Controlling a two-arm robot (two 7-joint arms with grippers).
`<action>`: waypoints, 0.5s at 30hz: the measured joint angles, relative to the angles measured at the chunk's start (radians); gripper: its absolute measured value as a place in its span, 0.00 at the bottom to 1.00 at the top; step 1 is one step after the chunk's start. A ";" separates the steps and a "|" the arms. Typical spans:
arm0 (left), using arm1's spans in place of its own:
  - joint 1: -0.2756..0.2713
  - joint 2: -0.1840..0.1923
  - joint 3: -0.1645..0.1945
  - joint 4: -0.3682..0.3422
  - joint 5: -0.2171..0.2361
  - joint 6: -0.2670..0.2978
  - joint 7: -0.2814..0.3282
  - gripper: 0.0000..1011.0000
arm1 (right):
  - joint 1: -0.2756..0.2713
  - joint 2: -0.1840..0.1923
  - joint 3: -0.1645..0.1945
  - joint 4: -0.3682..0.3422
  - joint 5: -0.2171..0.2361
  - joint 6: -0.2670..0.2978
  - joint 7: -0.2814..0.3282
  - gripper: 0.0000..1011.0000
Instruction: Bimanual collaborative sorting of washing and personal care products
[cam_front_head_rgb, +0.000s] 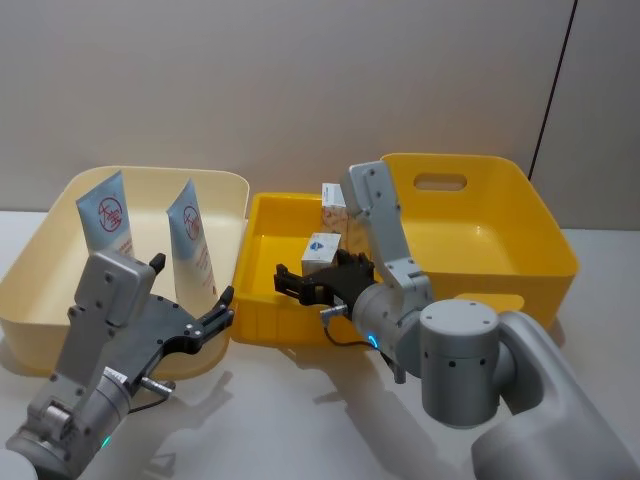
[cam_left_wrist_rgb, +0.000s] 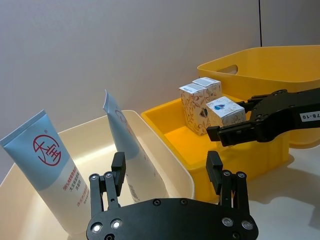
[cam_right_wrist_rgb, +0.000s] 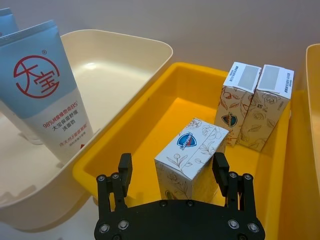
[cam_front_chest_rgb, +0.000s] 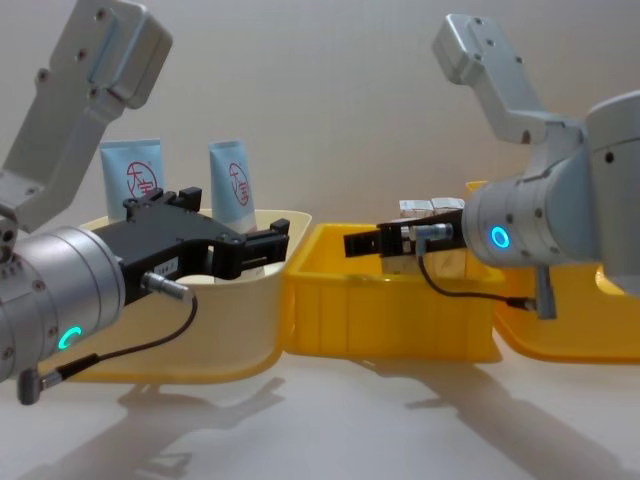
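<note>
Hovering at the near rim of the cream bin (cam_front_head_rgb: 150, 172), the left gripper (cam_front_head_rgb: 192, 282) is spread wide and holds nothing; its fingers are clear of the two squeeze tubes (cam_front_head_rgb: 108, 220) that stand leaning in that bin, blue ends up, red circled logos toward the robot. The right gripper (cam_front_head_rgb: 290, 283) is inside the small yellow bin (cam_front_head_rgb: 262, 305), released, with one finger on either side of the front carton (cam_right_wrist_rgb: 192, 160). In the right wrist view there is a clear gap at one finger; the other finger overlaps the carton's edge, so contact there cannot be told. The carton's base is hidden behind the gripper body. Two rear cartons (cam_right_wrist_rgb: 239, 105) stand upright side by side, touching, at the bin's far wall. In the chest view only the carton tops clear the yellow rim, and the tubes' lower halves are behind the cream wall and the left gripper. In the head view the right arm covers part of the rear cartons and the near left corner of the large yellow bin (cam_front_head_rgb: 500, 250). Carton print is too small to read beyond a blue badge. The three bins sit in a row, just beside one another, on a white tabletop (cam_front_head_rgb: 290, 430). Behind is a plain grey-beige wall (cam_front_head_rgb: 300, 70) with a dark vertical line (cam_front_head_rgb: 557, 90) at the right.
</note>
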 joint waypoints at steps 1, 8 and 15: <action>0.000 0.000 0.000 0.000 0.000 0.000 0.000 0.99 | 0.001 -0.001 -0.001 0.002 -0.003 -0.002 -0.003 0.99; 0.000 0.000 0.000 0.000 0.000 0.000 0.000 0.99 | 0.005 -0.011 -0.003 0.018 -0.025 -0.021 -0.025 0.99; 0.000 0.000 0.000 0.000 0.000 0.000 0.000 0.99 | 0.008 -0.017 -0.003 0.030 -0.044 -0.038 -0.041 0.99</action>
